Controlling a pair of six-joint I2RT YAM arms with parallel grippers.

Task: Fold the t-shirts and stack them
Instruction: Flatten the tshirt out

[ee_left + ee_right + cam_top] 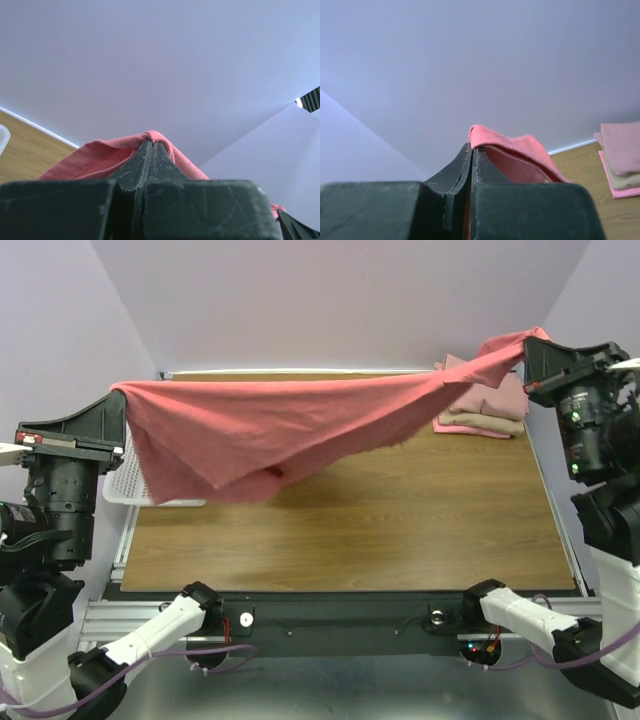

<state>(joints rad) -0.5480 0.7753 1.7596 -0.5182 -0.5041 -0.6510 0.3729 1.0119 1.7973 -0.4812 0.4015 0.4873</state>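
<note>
A large coral-red t-shirt (300, 425) hangs stretched in the air across the table between my two grippers. My left gripper (122, 392) is shut on its left end, and the cloth (100, 155) folds over the closed tips (151, 145). My right gripper (527, 348) is shut on its right end, where the cloth (520, 150) drapes over the closed tips (471, 146). A stack of folded shirts (490, 405) lies at the back right of the table, dusty pink on tan on bright pink; it also shows in the right wrist view (620, 155).
A white mesh basket (125, 480) stands at the table's left edge, partly behind the hanging shirt. The wooden table (380, 530) ends at a black rail in front. Purple walls close in on three sides.
</note>
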